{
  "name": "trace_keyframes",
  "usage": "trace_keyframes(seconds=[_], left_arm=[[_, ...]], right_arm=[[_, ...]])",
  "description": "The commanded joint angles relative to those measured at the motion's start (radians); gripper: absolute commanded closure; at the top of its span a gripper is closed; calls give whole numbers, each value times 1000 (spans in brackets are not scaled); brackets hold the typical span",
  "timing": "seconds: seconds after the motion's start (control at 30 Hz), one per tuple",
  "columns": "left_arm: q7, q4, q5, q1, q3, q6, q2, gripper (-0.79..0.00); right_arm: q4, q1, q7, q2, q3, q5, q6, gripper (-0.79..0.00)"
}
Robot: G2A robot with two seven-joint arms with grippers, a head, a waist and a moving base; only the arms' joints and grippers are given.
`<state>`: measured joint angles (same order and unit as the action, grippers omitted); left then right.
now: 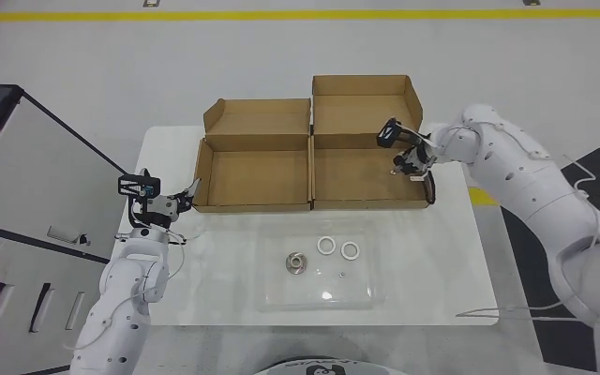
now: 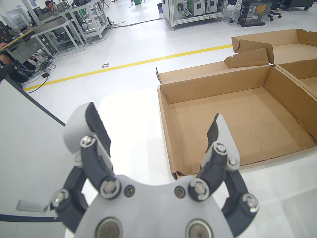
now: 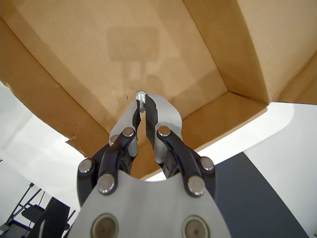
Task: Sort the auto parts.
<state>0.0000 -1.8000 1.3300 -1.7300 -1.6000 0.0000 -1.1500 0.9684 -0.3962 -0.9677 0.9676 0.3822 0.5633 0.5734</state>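
My right gripper is shut on a small silver hex bolt, held above the floor of the right cardboard box. From above, that gripper hangs over the right box near its right wall. My left gripper stands open with nothing between its fingers, at the table's left side beside the left cardboard box; in the top view it sits just left of that box. A clear tray holds two white rings, a metal bearing-like part and a tiny part.
Both boxes have open lids standing at the back. The white table has bare surface to the right of the tray and along its left edge. A grey panel borders the table's left side.
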Motion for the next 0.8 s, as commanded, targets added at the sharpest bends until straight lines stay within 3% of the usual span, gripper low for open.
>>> trace_keyframes(seconds=[0.0,0.77], left_arm=[[0,0,0,0,0,0,0,-785],[0,0,0,0,0,0,0,-785]], right_arm=[[-6,-1,1,5,1,1,0,0],[-61,-33,-3,41,16,74,9,0]])
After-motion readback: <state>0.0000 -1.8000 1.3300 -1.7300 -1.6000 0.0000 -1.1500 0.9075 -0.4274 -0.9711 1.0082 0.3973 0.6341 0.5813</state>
